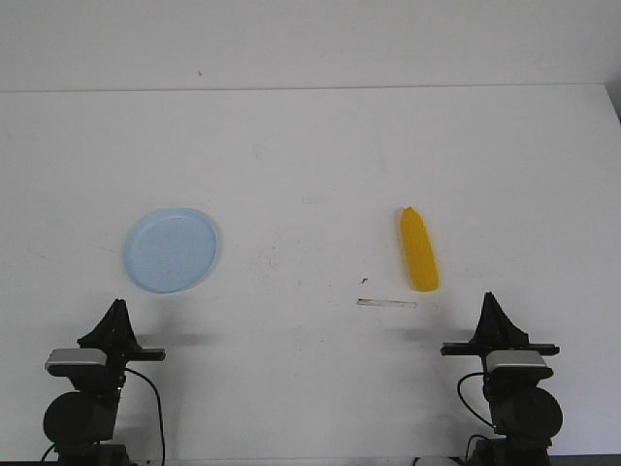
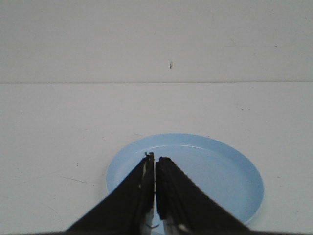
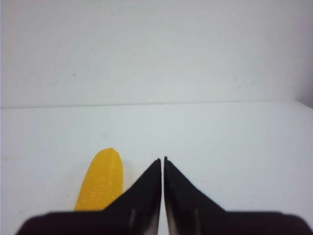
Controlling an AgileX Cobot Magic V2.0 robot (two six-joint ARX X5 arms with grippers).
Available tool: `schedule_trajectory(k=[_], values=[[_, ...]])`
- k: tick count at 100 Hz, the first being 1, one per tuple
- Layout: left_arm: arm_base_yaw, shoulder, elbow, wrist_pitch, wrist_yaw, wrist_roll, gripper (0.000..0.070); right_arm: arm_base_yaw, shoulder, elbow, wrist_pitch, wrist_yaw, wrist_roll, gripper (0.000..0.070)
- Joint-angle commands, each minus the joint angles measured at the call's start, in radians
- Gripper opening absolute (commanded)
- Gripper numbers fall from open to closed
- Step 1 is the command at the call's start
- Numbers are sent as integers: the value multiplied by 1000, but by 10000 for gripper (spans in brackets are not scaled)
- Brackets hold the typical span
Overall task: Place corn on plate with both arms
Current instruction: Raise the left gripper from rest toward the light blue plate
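The yellow corn [image 1: 419, 249] lies on the white table right of centre, its pointed end away from me. It also shows in the right wrist view [image 3: 101, 180], beside the fingers. The pale blue plate [image 1: 171, 249] sits empty on the left; the left wrist view shows its rim [image 2: 230, 156] just beyond the fingers. My left gripper [image 1: 117, 307] is shut and empty, near the front edge, a little short of the plate; it also shows in the left wrist view [image 2: 154, 157]. My right gripper [image 1: 490, 298] is shut and empty, near the front edge, to the right of the corn's blunt end; it also shows in the right wrist view [image 3: 162, 159].
A thin pale strip [image 1: 386, 303] lies on the table just in front of the corn, with a small dark speck [image 1: 364, 280] near it. The table's far edge [image 1: 310, 89] meets a white wall.
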Motion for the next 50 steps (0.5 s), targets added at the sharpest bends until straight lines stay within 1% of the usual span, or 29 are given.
schedule_trajectory(k=[1, 22, 34, 44, 50], values=[[0, -2, -13, 15, 5, 8, 1, 1, -2, -1, 12, 3, 2, 10], [0, -2, -13, 15, -11, 20, 2, 1, -2, -1, 12, 3, 2, 10], [0, -2, -13, 32, -10, -35, 2, 1, -2, -1, 12, 3, 2, 10], [0, -2, -12, 85, -11, -94, 1, 1, -2, -1, 12, 3, 2, 10], [0, -1, -4, 112, -11, -100, 1, 1, -2, -1, 12, 3, 2, 10]])
